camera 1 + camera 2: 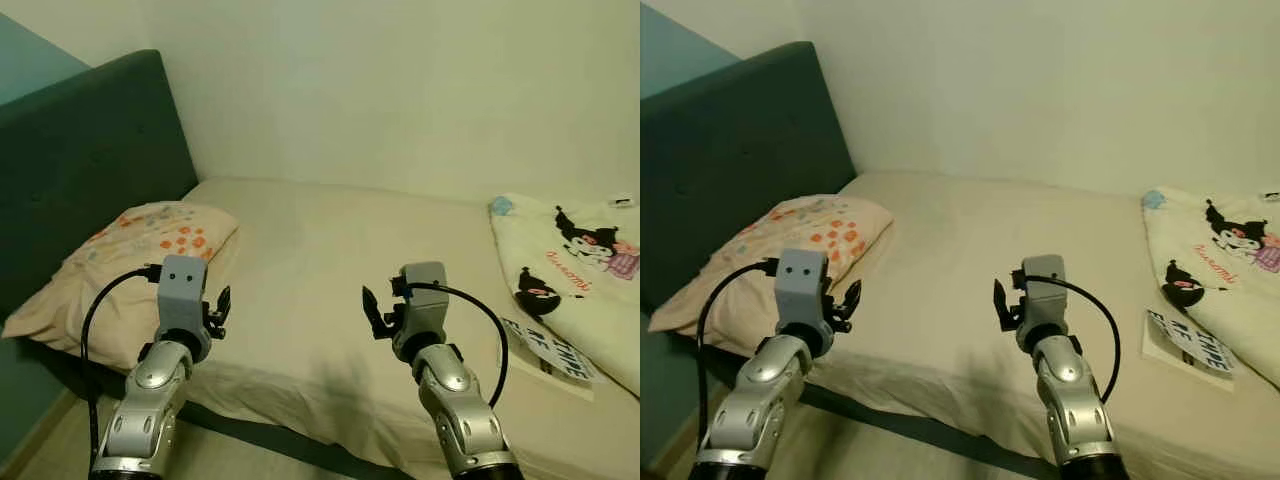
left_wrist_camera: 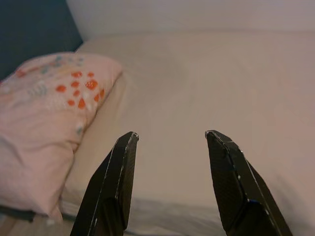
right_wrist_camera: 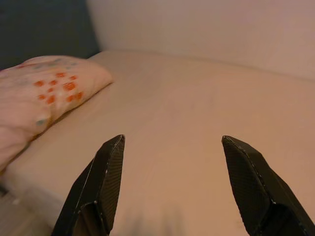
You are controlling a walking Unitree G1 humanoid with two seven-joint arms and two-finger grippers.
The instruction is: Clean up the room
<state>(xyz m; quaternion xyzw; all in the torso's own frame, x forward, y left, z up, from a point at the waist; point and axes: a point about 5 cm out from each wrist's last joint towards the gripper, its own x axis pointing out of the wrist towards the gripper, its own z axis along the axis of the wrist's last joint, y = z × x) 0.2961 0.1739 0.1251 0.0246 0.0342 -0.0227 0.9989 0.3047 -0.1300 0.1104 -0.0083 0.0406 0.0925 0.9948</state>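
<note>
The robot stands at the side of the bed [image 1: 330, 260], both arms raised over its near edge. The left gripper [image 1: 219, 307] and the right gripper [image 1: 372, 312] both hold their fingers spread, with nothing between them. The step in hand looks like an approach or survey: nothing is grasped yet.

The things most likely to need tidying lie to the robot's right: a flat printed booklet [image 1: 552, 350], perhaps a magazine, though its lettering is too blurred to read, lies near the mattress edge, just beside a folded cartoon-print blanket [image 1: 575, 265]. A patterned pillow [image 1: 135, 255] rests against the dark headboard [image 1: 80, 160] on the left.

The next move probably calls for the right gripper to swing rightward toward the booklet. The middle of the mattress is bare, giving open room, while the wall bounds the far side.
</note>
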